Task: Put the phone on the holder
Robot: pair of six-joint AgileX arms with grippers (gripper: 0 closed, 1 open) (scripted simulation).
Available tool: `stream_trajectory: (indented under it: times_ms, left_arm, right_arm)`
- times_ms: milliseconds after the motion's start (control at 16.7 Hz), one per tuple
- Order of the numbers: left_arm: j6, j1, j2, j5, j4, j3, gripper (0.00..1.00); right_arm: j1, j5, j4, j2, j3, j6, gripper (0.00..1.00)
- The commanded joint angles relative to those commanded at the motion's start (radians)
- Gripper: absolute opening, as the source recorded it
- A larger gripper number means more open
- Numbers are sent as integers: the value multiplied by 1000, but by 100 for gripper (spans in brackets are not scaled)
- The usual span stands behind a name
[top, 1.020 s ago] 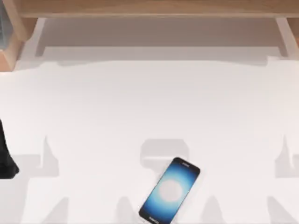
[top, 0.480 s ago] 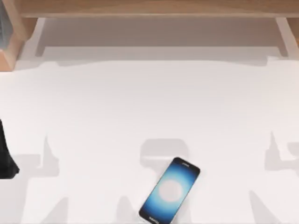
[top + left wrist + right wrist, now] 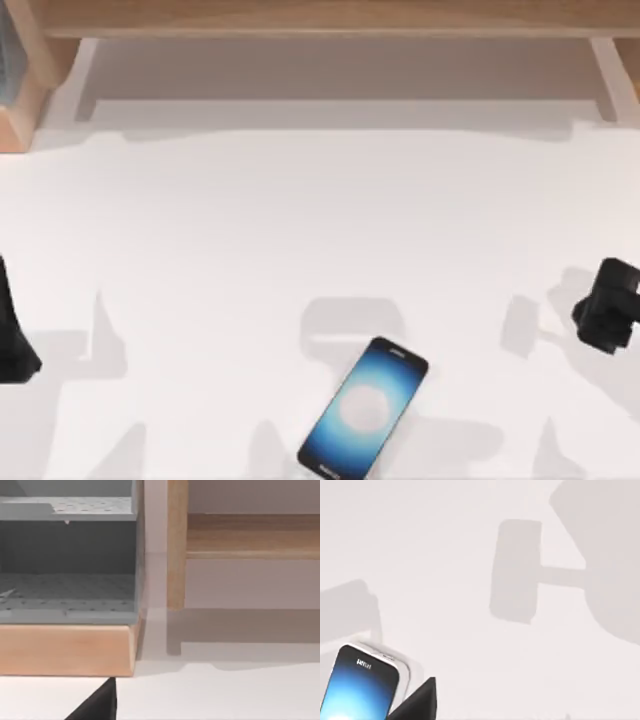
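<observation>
Seen from above: a white table, wide and bare across its middle, closed off at the far side by a wooden frame running the whole width, with a pale recess beneath it. Plenty of open surface between that far frame and the near edge, crossed only by soft grey shadows.

At the far left corner, in the left wrist view, a grey perforated box sitting on a wooden ledge, with an upright wooden post just beside it.

Near the front edge, a little right of centre: the phone, lying flat, screen up and glowing blue with a white centre. Turned on a slant, top end toward the far right, bottom end almost at the near edge of the top view. Open table on both of its long sides.

Out at the right edge of the table: the right gripper, well apart from the phone, farther back and to the right of it, holding nothing. How wide it stands: cannot tell. In the right wrist view, the top end of the phone with bare table beyond it.

At the left edge of the table: the left arm, parked, well apart from the phone. Its gripper's opening: cannot tell.
</observation>
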Motion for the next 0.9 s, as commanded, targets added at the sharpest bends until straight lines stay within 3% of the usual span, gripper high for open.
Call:
stream_trajectory:
  times_ms: [480, 900]
  left_arm:
    - [0, 0, 0, 0, 0, 0, 100]
    - [0, 0, 0, 0, 0, 0, 100]
  right_arm:
    - [309, 7, -413, 725, 448, 467, 100]
    - [499, 12, -511, 1022, 848, 727, 100]
